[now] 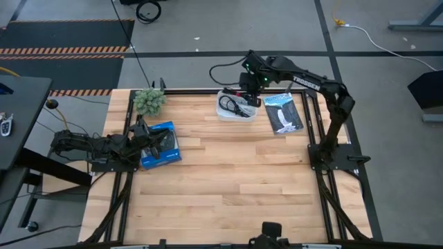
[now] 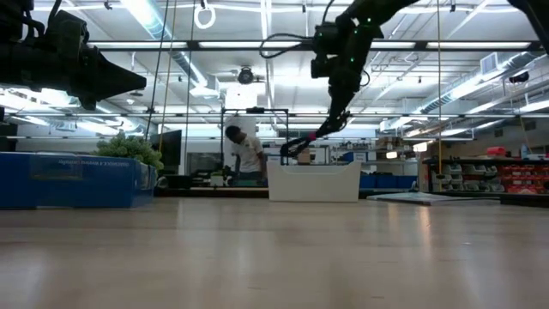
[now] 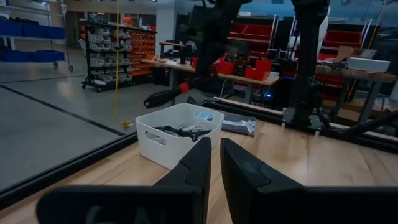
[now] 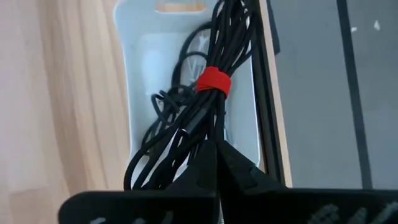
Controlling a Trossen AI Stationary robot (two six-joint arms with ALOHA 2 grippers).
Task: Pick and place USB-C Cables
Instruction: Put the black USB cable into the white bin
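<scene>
The black cable with the red tie [image 4: 214,81] is a bundled coil in my right gripper [image 4: 217,146], above the white bin [image 1: 234,108] at the table's far edge. The low view shows the bundle [image 2: 300,144] slanting down from the gripper, over the bin [image 2: 313,182]. Other cables lie in the bin: a black one [image 3: 180,130] and a white one [image 3: 202,115]. The white cable shows in the bin. My left gripper [image 3: 216,158] waits near the table's left edge over a blue box [image 1: 160,146], its fingers close together on nothing. My right gripper pinches the black bundle between its two fingers at one end of the coil [image 4: 205,138], on the near side of the red tie. It comes from above, with its fingers lying along the bundle. The cable is lifted clear of the bin, and some loose loops [image 4: 158,140] sag beside the bundle.
A small green plant [image 1: 149,101] stands at the far left corner. A flat printed package [image 1: 284,113] lies right of the bin. The wooden table top [image 1: 235,180] is bare in the middle and near side. A person [image 2: 249,154] stands in the room beyond the table.
</scene>
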